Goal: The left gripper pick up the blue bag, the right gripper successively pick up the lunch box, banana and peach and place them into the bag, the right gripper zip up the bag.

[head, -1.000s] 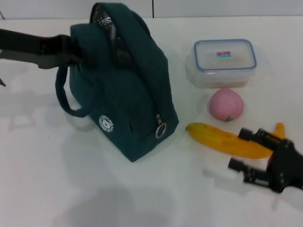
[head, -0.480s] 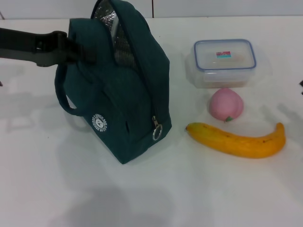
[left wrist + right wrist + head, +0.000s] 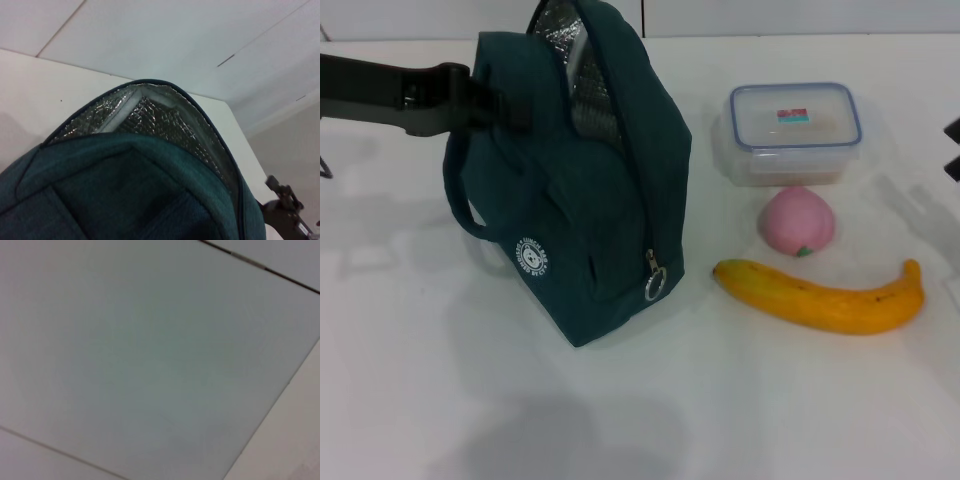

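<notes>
Teal bag (image 3: 590,190) w/ silver lining, pink peach (image 3: 799,221), yellow banana (image 3: 820,297).

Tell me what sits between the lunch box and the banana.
In the head view, the peach sits between the lunch box and the banana, close against the box's near edge and just clear of the banana.

We see the blue bag (image 3: 582,180), held at its left side by the left gripper (image 3: 505,108), shifted and turned more upright than a second ago. The right gripper (image 3: 952,150) has left the banana (image 3: 823,297) and now just shows at the table's (image 3: 740,400) right edge.
</notes>
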